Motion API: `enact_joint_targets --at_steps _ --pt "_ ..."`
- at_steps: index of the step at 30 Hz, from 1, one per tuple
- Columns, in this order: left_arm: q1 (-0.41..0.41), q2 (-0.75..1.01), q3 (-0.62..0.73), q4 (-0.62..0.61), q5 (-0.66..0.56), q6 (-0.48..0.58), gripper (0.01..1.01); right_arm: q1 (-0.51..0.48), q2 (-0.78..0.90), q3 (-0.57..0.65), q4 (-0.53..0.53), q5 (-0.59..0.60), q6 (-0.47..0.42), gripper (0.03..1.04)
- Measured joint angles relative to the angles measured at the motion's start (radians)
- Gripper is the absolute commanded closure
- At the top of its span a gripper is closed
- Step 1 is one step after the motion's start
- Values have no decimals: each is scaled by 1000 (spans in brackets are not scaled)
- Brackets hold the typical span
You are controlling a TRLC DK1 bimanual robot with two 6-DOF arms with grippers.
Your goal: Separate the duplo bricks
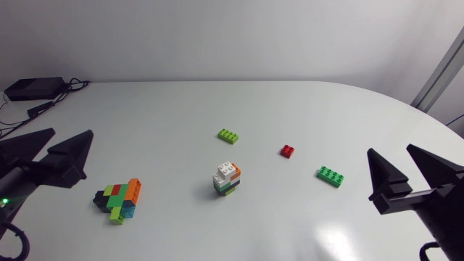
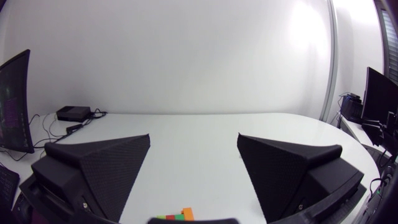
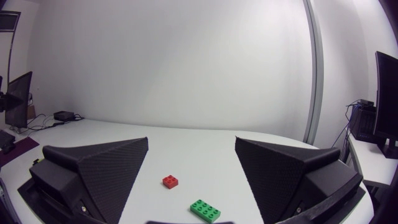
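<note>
White table, bricks scattered over it. Left gripper sits wide open near its edge, nothing between the fingers, with the flat multicolour cluster just ahead of it. Right gripper is wide open and empty too. It's nearest the green brick, and the red brick is a bit further in. The lime brick lies loose past the middle. Those three are already singles, so I reckon the real work is the cluster and the small stack in the centre, white and orange on top. My worry is that the stack is narrow and upright, so a one-sided nudge from a finger would probably tip it or shove it across the smooth top instead of splitting it. Popping a brick off likely needs one arm pinning the base while the other lifts. Grab two layers at once and they'd just come away together. The cluster is low, so a shallow pinch may slip off.
</note>
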State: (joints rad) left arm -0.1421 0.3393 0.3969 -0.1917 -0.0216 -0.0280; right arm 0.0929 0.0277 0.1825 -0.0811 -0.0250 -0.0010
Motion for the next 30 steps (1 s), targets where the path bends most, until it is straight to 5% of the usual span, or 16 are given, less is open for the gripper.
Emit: enact_joint_targets --at_steps 16,26,30 --pt "-195 702 288 -126 1 -11 87 7 202 79 2 -1 -11 59" --pt "-258 983 516 -206 207 -7 82 13 415 104 75 -3 -11 62" --pt "-307 1074 586 -216 211 84 82 13 490 112 99 -26 -6 62"
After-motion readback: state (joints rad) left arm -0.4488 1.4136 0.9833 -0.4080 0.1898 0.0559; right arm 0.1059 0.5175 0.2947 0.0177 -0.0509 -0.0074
